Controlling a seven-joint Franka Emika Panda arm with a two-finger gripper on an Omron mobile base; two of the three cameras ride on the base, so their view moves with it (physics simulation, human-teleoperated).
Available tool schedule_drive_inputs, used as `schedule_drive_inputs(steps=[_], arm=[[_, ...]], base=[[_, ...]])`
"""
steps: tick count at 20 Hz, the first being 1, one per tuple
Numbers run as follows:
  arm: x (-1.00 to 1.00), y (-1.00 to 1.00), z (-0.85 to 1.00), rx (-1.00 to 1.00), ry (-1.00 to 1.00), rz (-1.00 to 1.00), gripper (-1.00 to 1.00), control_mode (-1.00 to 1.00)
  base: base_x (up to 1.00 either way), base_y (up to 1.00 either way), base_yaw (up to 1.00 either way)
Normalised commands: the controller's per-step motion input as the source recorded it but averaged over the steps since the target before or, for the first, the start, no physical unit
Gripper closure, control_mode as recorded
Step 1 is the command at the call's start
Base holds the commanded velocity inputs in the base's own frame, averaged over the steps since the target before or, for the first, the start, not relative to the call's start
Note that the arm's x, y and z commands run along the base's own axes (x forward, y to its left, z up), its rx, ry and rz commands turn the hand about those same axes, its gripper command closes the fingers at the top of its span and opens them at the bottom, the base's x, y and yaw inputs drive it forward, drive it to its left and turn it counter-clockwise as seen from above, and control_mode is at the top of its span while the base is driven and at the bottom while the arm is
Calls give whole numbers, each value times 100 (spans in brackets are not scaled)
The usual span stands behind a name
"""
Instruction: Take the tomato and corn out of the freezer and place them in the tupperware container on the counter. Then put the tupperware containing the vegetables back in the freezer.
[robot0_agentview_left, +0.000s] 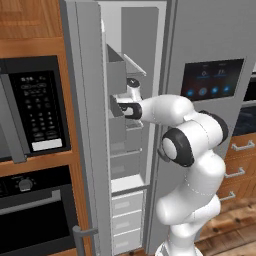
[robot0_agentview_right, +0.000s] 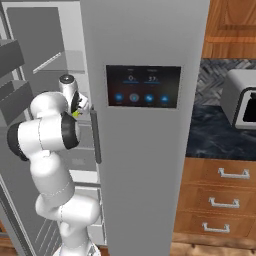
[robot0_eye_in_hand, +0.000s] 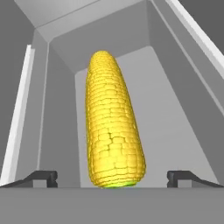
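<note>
End effector (robot0_eye_in_hand: 112, 177) spread wide, nothing gripped; two dark fingertips (robot0_eye_in_hand: 41, 177) stood far apart at the bottom of the hand view, one on each side of the corn (robot0_eye_in_hand: 113, 129). Lay straight ahead between the open jaws, a long yellow cob with its blunt greenish end nearest and its tapered tip pointing away. No contact between fingertips and cob could be made out. Rested on the pale grey floor of a narrow bin (robot0_eye_in_hand: 175, 109), grey walls rising on both sides and behind.

Seen from the left base view, reached into the freezer (robot0_agentview_left: 127, 150) at about mid-height, the wrist (robot0_agentview_left: 131, 107) pushed in among the grey door bins (robot0_agentview_left: 116, 75), with white drawers (robot0_agentview_left: 126, 220) well below. From the right base view, a sliver of yellow (robot0_agentview_right: 75, 113) showed just by the wrist inside the compartment, beside the tall grey fridge door (robot0_agentview_right: 145, 150) carrying a dark touch panel (robot0_agentview_right: 143, 86).

Further out, to the left of the end effector, a black microwave (robot0_agentview_left: 35, 112) above a black oven (robot0_agentview_left: 35, 210), both set in wood. To the right, past the fridge, a dark marbled table (robot0_agentview_right: 220, 137) over wooden drawers with silver handles (robot0_agentview_right: 233, 173), and a grey appliance (robot0_agentview_right: 241, 100) standing on it.
</note>
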Motion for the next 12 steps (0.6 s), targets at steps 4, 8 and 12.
schedule_drive_inputs(steps=[4,8,12], arm=[[37,0,-16,0,0,-5,-100,-100],[17,0,-24,0,0,-3,-100,-100],[1,0,-27,0,0,-1,100,-100]], base=[[0,0,0],[0,0,0],[0,0,0]])
